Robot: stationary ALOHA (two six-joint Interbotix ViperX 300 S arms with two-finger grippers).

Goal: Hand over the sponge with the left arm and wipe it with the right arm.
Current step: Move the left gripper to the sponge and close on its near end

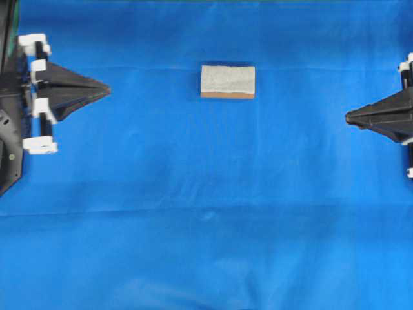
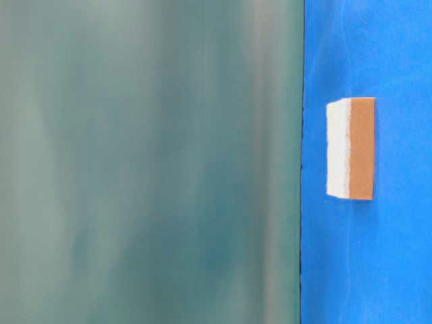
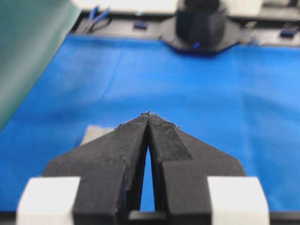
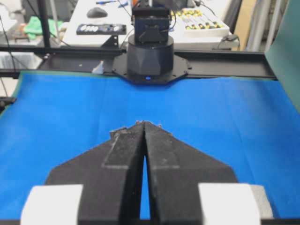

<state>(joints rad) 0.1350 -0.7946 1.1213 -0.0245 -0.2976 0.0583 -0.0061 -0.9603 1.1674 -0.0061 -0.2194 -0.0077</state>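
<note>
This was a robotics lab or workshop. A blue cloth covered the tabletop, with a black arm base bolted to a metal frame at 12 o'clock. Beyond it stood a cluttered workbench carrying a keyboard-like device and a screwdriver rack.

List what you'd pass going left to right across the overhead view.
Left arm's tool, shut and pointing inward → sponge, lying free on the blue cloth → right arm's tool, shut and pointing inward.
</note>
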